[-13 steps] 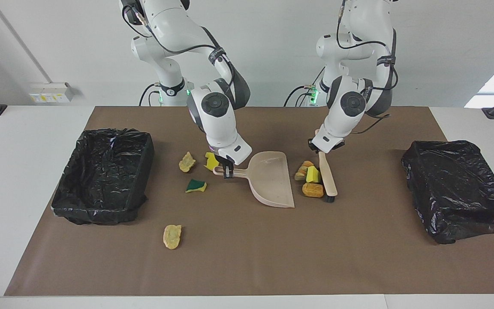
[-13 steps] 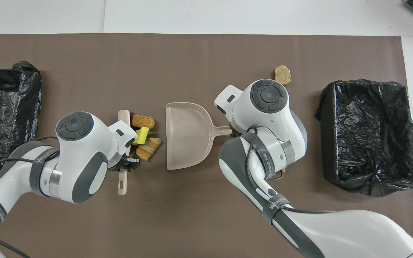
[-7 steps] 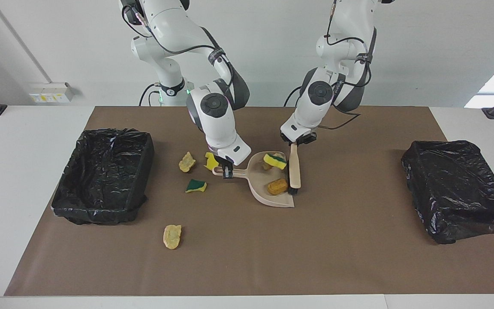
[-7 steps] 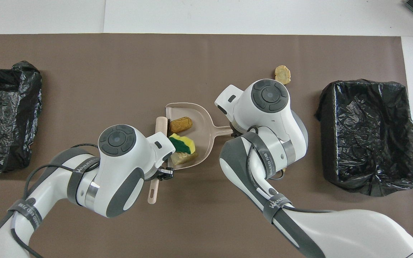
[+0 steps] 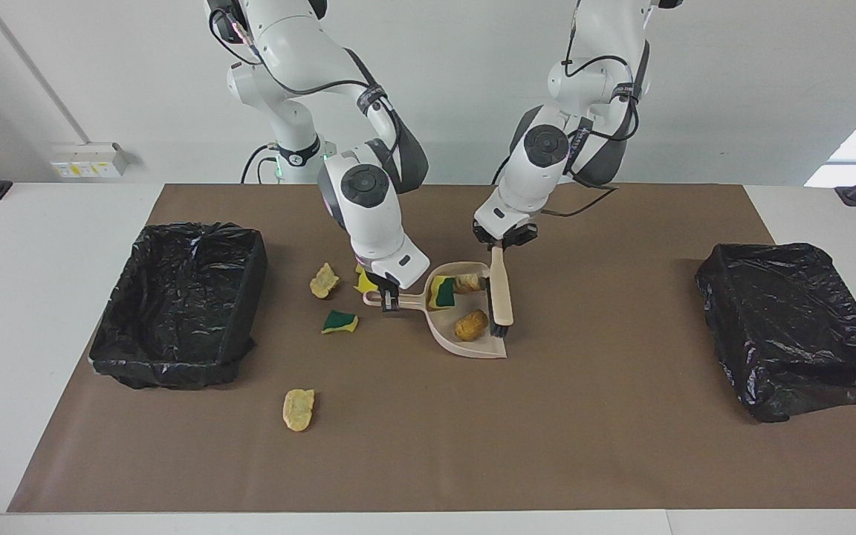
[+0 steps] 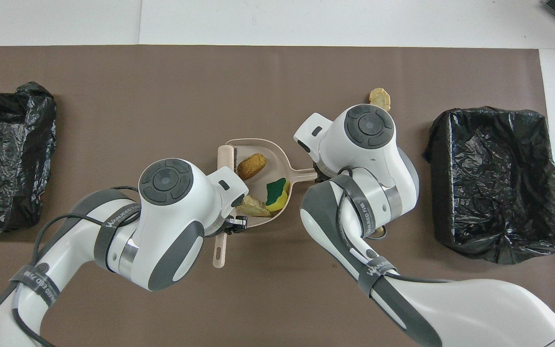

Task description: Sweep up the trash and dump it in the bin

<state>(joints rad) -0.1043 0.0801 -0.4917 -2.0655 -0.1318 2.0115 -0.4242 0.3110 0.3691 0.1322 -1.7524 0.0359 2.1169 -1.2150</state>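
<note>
Sweeping — your left gripper (image 5: pixel 503 243), clamped on the brush (image 5: pixel 500 293), pushes trash (image 5: pixel 471 325) into the dustpan (image 5: pixel 481 345); the right gripper (image 5: pixel 389 293), clamped on its handle, should tip it next — four lumps remain.

1. A grey band (image 6: pixel 369 280) wrapped around the right arm (image 6: pixel 451 303) carries light lettering that reads about "WANJEED" in the overhead view; the last letters are hard to make out.
2. A like band (image 6: pixel 113 222) on the left arm's (image 6: pixel 65 270) forearm bears the same word, again readable only in part.
3. A third band (image 6: pixel 36 282), lower on the left arm, shows lettering of which only "EED" can be made out.
4. Nothing else carries readable text.
</note>
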